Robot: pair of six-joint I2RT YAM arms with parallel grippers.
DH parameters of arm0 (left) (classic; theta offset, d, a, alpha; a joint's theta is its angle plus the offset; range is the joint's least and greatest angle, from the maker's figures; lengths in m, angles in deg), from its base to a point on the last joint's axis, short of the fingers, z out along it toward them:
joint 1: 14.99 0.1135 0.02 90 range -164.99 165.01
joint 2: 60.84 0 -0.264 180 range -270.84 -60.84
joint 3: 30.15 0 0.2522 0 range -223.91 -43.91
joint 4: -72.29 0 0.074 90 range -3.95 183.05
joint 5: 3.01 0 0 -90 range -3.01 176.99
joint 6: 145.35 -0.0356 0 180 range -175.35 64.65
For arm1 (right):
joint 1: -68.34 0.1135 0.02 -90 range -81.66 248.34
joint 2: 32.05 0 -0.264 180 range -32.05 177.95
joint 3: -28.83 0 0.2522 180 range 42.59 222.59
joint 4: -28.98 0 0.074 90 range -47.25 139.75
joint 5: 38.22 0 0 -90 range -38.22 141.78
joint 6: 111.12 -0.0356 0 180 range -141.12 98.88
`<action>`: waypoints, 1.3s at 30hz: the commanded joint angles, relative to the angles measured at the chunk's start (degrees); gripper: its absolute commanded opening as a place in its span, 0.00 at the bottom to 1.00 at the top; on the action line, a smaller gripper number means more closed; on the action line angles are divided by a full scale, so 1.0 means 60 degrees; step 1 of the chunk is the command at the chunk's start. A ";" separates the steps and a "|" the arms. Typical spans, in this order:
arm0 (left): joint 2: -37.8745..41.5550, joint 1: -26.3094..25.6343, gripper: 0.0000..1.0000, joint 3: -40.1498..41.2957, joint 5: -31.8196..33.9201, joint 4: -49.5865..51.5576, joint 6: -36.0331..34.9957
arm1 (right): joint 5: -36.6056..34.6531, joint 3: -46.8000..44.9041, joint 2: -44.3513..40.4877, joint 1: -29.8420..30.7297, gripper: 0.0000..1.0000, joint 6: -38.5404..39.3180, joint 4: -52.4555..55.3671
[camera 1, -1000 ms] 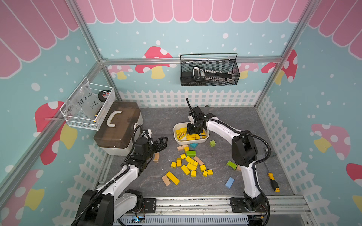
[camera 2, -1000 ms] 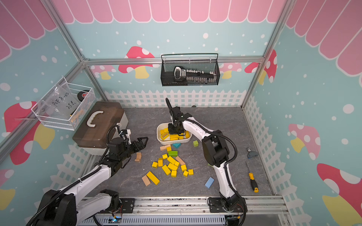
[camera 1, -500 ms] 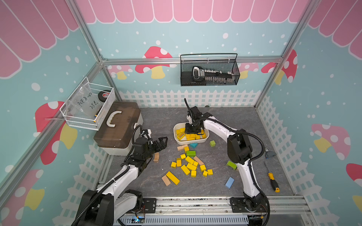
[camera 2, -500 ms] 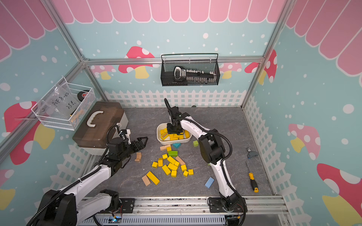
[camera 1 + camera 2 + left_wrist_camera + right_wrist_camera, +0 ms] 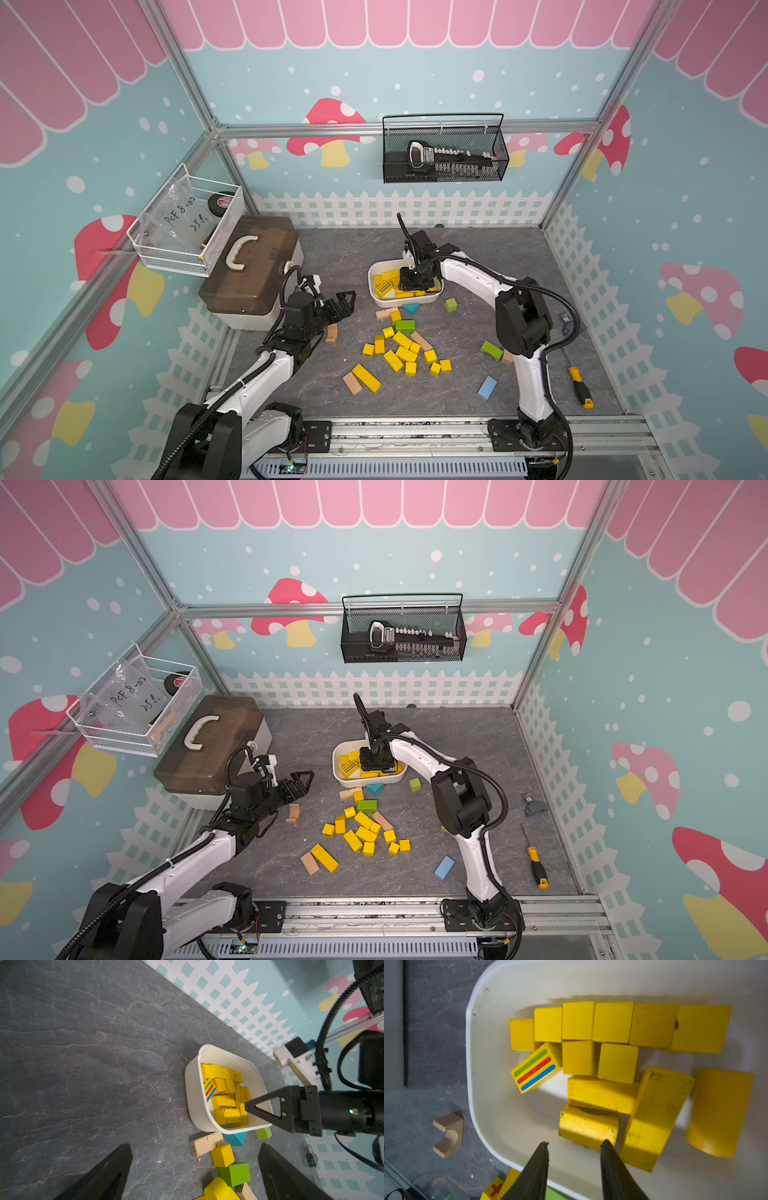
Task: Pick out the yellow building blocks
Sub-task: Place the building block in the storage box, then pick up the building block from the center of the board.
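Several yellow building blocks (image 5: 405, 353) (image 5: 365, 833) lie loose mid-table. More of them fill the white bin (image 5: 371, 282) (image 5: 471, 1064), among them one with coloured stripes (image 5: 534, 1068) (image 5: 209, 1089). My right gripper (image 5: 575, 1142) (image 5: 415, 284) hangs inside the bin, open, with nothing between its fingers. An arched yellow block (image 5: 588, 1126) lies just past its tips. My left gripper (image 5: 348, 305) (image 5: 195, 1145) is held wide open above the table, left of the bin and the pile, with nothing in it.
A brown-lidded toolbox (image 5: 249, 270) stands at the left. Tan blocks (image 5: 352, 383), green blocks (image 5: 405, 325), a teal wedge (image 5: 410, 308) and a blue block (image 5: 487, 387) lie among the yellow ones. A screwdriver (image 5: 579, 386) lies at the right. Wire baskets hang on the walls.
The right gripper's jaws have parted over the bin and that arm's elbow has swung a little to the right. The left arm has stayed put.
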 commanded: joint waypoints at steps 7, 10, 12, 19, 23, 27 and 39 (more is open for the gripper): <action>0.0563 -0.0103 1.00 0.0174 0.0135 0.0104 -0.0026 | -0.0856 -0.4324 -0.4235 0.0034 0.42 0.0003 -0.1130; 0.1168 -0.0823 1.00 0.0002 0.1399 0.1054 -0.0350 | -0.1329 -0.5956 -0.5693 0.0035 0.42 -0.0226 -0.1384; 0.1355 -0.1582 0.99 -0.0280 0.2210 0.1649 -0.0689 | -0.1549 -0.7101 -0.6675 0.0035 0.42 -0.0499 -0.1641; 0.0977 -0.3208 1.00 -0.1436 0.3274 0.3931 -0.1175 | -0.2268 -1.0018 -0.8742 0.0035 0.42 -0.1284 -0.2515; 0.0808 -0.3496 0.99 -0.1928 0.3531 0.5654 -0.1102 | -0.2365 -1.0858 -0.9311 0.0035 0.42 -0.1579 -0.3018; 0.0836 -0.3640 0.96 -0.1997 0.3179 0.6243 -0.1156 | -0.2459 -1.1162 -0.9697 0.0006 0.44 -0.1646 -0.3350; -0.1019 -0.4408 0.81 -0.2620 0.2500 0.7460 -0.1182 | -0.2378 -1.1180 -0.9594 0.0006 0.44 -0.1697 -0.3398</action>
